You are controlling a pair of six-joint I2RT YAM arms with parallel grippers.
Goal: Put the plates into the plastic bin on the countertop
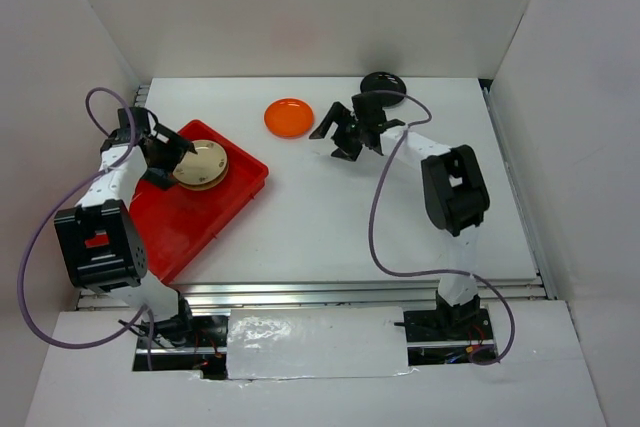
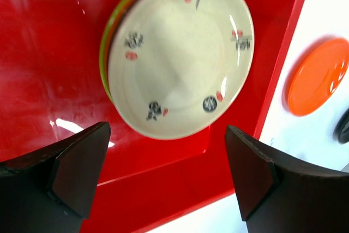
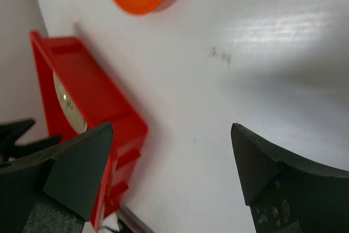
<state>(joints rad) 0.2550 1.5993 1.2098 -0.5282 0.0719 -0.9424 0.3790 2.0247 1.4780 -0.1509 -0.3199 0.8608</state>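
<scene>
One white tabletop (image 1: pixel 400 217) carries all the things. On its left side lies the red plastic bin (image 1: pixel 190 222), turned at an angle to the tabletop edges. The left claw (image 2: pixel 166 173) hangs above the far part of the bin. Its two fingers stand wide apart with nothing between them, so it is released. The right claw (image 3: pixel 172 162) hovers over the bare tabletop to the right of the bin, also spread wide and grasping nothing. Inside the bin, in its far part, a cream plate (image 2: pixel 180 53) with small dark and red motifs lies on top of a lime green plate (image 2: pixel 103 50), of which only a thin edge shows. An orange plate (image 1: pixel 288 117) lies on the tabletop beyond the bin, apart from it and just left of the right claw. A black plate (image 1: pixel 383 82) sits at the far edge of the tabletop, behind the right arm.
</scene>
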